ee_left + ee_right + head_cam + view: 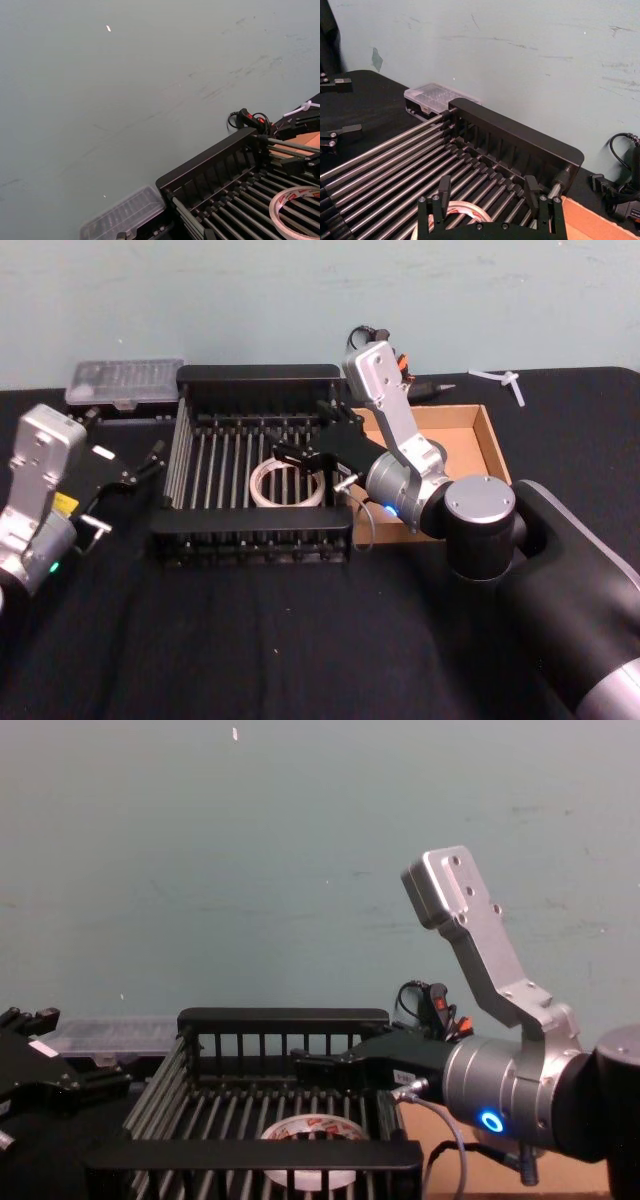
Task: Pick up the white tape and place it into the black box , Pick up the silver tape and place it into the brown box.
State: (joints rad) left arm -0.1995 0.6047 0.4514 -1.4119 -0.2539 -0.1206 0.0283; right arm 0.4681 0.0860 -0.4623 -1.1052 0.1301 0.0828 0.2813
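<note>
The white tape lies flat on the slatted bottom of the black box, toward the box's right side. The right hand hangs over the inside of the box, just above the far edge of the ring; its fingers are spread apart with nothing between them. The brown box sits right of the black box, touching it, partly hidden by the right arm. The left hand hovers over the black desk left of the crate, released. A clear plastic case lies at the far left.
</note>
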